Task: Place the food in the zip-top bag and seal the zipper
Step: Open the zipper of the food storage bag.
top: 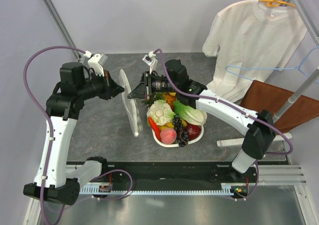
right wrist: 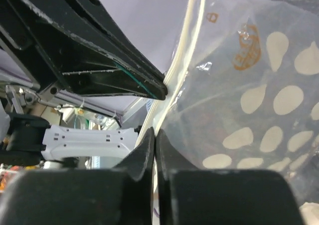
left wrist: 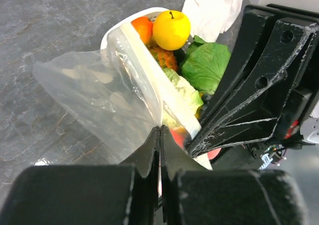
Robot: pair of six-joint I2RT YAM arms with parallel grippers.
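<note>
Arms reach in from the near edge, and we see the left gripper (left wrist: 160, 135) and the right gripper (right wrist: 154, 137) both pinched shut on the mouth edge of the zip-top bag (top: 131, 110), along its zipper (right wrist: 180, 55), holding it upright between them. Just beside it the food lies heaped in the white basket (top: 160, 141), outside the bag: peach (top: 168, 135), red fruit (top: 193, 131), lettuce (left wrist: 205, 65), yellow fruit (left wrist: 171, 29). Farthest back hangs a white T-shirt (top: 249, 40).

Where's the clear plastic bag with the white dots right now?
In the top view, the clear dotted plastic bag is held upright mid-table, pinched between the left fingers and right fingers, just left of the white oval basket.
</note>
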